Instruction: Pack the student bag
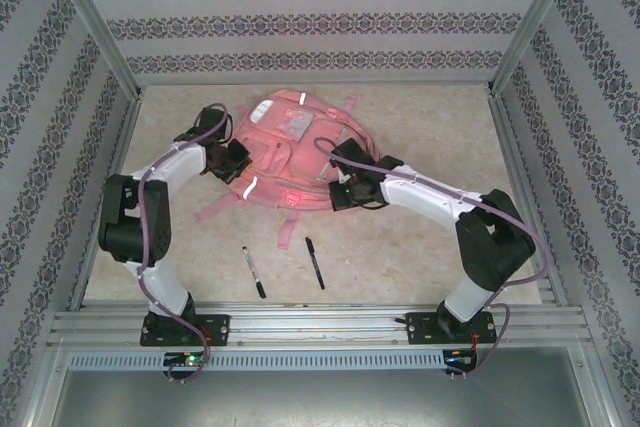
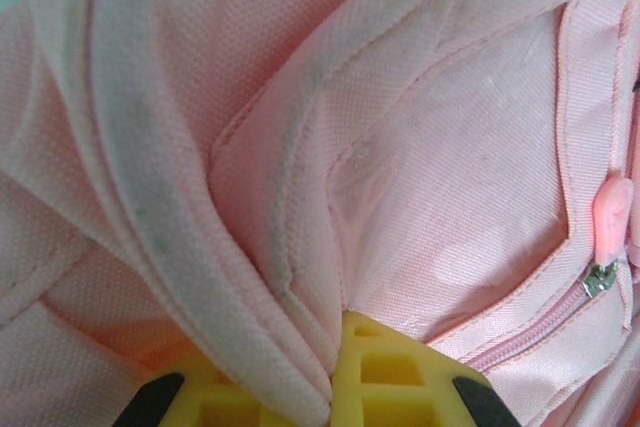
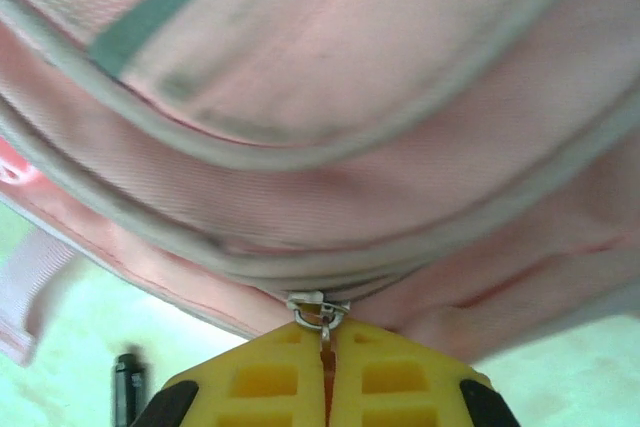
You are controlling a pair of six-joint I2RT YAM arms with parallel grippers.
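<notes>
Opening step, by the look of the grips. Lying front-up on the tabletop, far-centre between the arms: the student bag. Pinched tight on a fold of its left-side fabric with the left gripper. Clamped together on a zipper pull at the near-right edge with the right gripper. Next, probably: drag that pull along the zip while bracing the fabric. Afterwards, fetch the pens lying nearer the bases. Long axis apparently left-to-right, slanted; top end hard to tell.

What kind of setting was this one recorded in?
Probably a purpose-built robot test booth, not a real room: patterned panels wall in a beige table, framed by aluminium rails, with the left arm and right arm bolted at its near edge.
</notes>
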